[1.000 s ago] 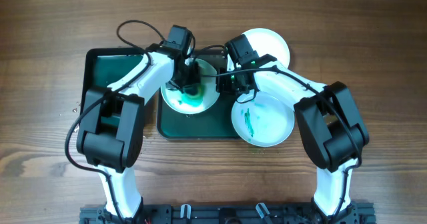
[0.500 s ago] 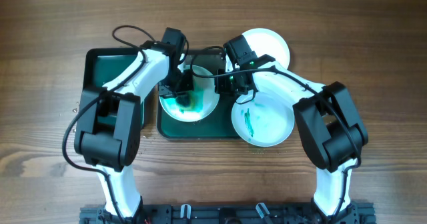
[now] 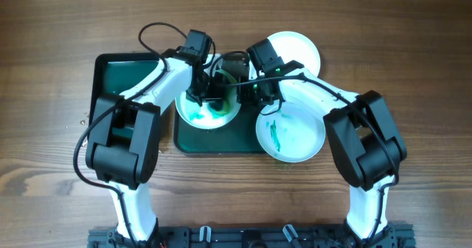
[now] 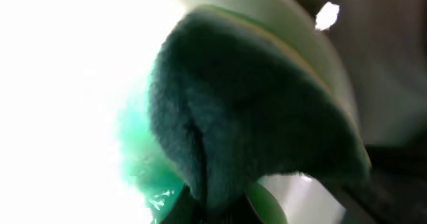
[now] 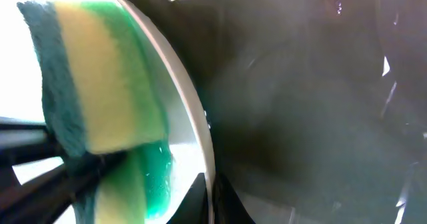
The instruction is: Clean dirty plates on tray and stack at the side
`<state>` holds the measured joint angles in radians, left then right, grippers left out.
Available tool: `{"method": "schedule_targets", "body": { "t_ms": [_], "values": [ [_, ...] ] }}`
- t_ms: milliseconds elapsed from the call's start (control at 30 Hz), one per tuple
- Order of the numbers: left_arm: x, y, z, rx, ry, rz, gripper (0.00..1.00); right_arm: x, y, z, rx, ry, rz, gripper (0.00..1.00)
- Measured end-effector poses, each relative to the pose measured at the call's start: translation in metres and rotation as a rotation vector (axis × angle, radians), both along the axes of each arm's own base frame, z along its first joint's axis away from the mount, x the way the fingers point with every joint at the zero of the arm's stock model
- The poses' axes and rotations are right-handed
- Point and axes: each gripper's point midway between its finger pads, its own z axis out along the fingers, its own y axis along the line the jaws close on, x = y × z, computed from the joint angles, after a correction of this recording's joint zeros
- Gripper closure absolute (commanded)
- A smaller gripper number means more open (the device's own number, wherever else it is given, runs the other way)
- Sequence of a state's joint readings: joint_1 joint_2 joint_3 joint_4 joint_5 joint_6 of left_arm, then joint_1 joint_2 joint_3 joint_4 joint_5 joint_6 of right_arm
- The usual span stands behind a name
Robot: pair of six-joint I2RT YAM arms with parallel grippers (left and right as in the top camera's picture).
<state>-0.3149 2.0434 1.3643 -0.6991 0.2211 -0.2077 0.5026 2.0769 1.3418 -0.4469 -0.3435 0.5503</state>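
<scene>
The plates, three of them, are all in the middle and on the right. Far left there's just another green tray with a black rim, and the left arm covers a good chunk of it. Next over, the left gripper is down on the first plate, which lies on the tray and is smeared with wet green paint. It's clamped on a sponge. The left wrist view is basically all dark green scrubby side with blown-out white around it, so the fingers don't really show. The right wrist view catches that sponge side-on: yellow foam, soaked green lower down. The right gripper sits right at that plate's right rim. In its own camera the rim runs down between two dark slivers, but it's blurry and cropped, so I can't tell if it's pinching. The second plate has green streaks and overhangs the tray's right edge onto the table. The third plate is plain white, on the table by the tray's far right corner, partly hidden by the right arm.
</scene>
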Motion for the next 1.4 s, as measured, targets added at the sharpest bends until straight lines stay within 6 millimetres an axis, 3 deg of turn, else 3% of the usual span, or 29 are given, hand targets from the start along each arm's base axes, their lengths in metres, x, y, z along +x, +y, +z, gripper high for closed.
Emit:
{"method": "schedule_targets", "body": {
  "t_ms": [167, 367, 500, 667, 833, 933, 1033, 1167, 1300, 1400],
  "values": [
    [0.005, 0.043, 0.003, 0.258, -0.027, 0.158, 0.96, 0.000, 0.000, 0.000, 0.000, 0.002, -0.002, 0.96],
    [-0.022, 0.082, 0.008, 0.448, 0.070, 0.278, 0.96, 0.000, 0.000, 0.000, 0.000, 0.002, -0.002, 0.96],
    [-0.040, 0.071, 0.009, 0.398, 0.159, 0.252, 0.96, 0.000, 0.000, 0.000, -0.001, 0.003, -0.002, 0.96],
    [-0.052, 0.031, 0.008, 0.225, 0.218, 0.104, 0.96, -0.001, -0.001, 0.000, -0.002, 0.005, -0.002, 0.96],
    [-0.029, -0.017, 0.010, 0.086, 0.086, -0.016, 0.96, -0.001, -0.002, -0.001, -0.003, 0.007, -0.005, 0.96],
    [-0.012, -0.029, 0.011, 0.065, 0.003, -0.022, 0.96, 0.000, -0.003, -0.001, -0.004, 0.009, -0.009, 0.96],
    [0.000, -0.022, 0.009, 0.114, -0.048, 0.047, 0.96, 0.001, -0.004, -0.001, -0.004, 0.009, -0.012, 0.96],
    [0.007, 0.003, 0.006, 0.236, -0.085, 0.182, 0.96, 0.001, -0.004, -0.001, -0.003, 0.008, -0.012, 0.96],
    [0.001, 0.040, 0.007, 0.411, -0.095, 0.335, 0.96, 0.000, -0.004, -0.001, -0.004, 0.009, -0.011, 0.96],
    [-0.006, 0.056, 0.009, 0.491, -0.091, 0.385, 0.96, 0.001, -0.004, -0.001, -0.003, 0.008, -0.010, 0.96]
  ]
}}
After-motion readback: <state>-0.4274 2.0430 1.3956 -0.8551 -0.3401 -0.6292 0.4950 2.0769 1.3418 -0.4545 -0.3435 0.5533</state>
